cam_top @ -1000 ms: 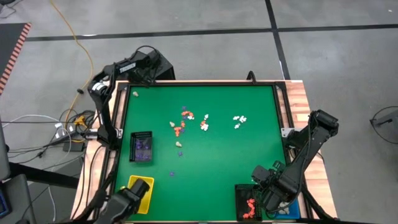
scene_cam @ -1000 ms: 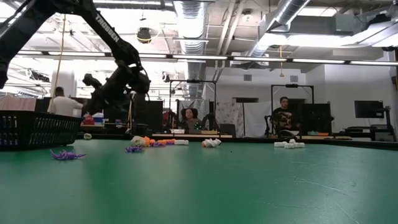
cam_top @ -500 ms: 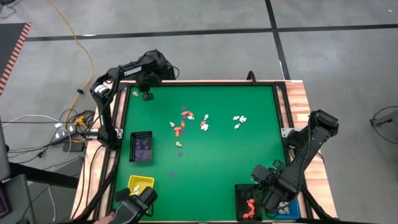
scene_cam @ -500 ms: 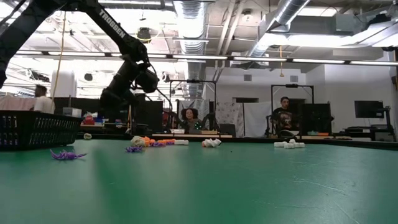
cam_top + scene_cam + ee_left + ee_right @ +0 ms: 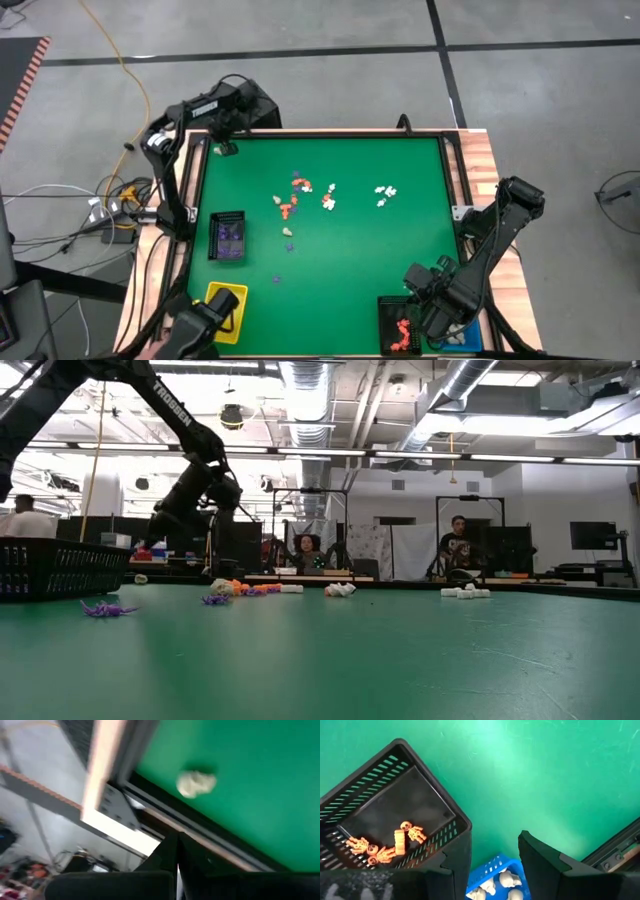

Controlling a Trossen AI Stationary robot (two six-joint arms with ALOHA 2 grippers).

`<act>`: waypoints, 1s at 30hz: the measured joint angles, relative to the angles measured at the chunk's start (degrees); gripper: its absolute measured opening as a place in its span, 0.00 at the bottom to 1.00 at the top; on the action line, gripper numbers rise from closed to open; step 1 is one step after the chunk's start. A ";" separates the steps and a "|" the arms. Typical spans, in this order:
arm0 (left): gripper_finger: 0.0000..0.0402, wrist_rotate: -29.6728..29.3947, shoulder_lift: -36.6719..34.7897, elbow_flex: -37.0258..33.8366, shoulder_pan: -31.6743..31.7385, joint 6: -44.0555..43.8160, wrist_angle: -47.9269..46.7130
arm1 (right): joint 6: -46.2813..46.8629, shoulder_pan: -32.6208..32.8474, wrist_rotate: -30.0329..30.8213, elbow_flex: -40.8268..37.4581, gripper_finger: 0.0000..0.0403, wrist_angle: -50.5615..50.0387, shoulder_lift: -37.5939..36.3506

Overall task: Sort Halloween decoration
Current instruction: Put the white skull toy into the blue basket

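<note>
The left gripper [image 5: 226,146], fingers pressed together on nothing, hangs at the green table's [image 5: 360,250] far left corner just beside a lone cream-beige figurine [image 5: 196,783], probably lining up to fetch it; the right gripper [image 5: 495,855] waits with fingers spread and empty above its near-right trays; most tiny figurines [image 5: 300,195] lie loose mid-table; the black mesh tray [image 5: 395,800] holds orange skeletons [image 5: 385,845]; the blue slotted tray [image 5: 495,875] holds white skulls; another black tray [image 5: 227,236] holds purple pieces; the yellow tray [image 5: 226,303] looks empty.

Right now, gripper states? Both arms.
Left gripper: closed, empty, at the table's far left corner near a cream figurine.
Right gripper: open, empty, over the black tray.
</note>
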 joint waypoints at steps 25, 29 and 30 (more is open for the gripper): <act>0.00 -3.10 9.36 -0.07 2.27 -4.68 -1.78 | 0.07 0.00 -0.04 0.00 0.45 -0.17 0.00; 0.00 1.58 9.36 -0.07 2.26 -4.57 -2.46 | 0.07 0.00 -0.12 0.00 0.45 0.21 0.00; 0.00 2.88 9.36 -0.04 2.27 -4.57 -2.67 | 0.07 0.00 -0.14 0.00 0.45 0.34 -0.01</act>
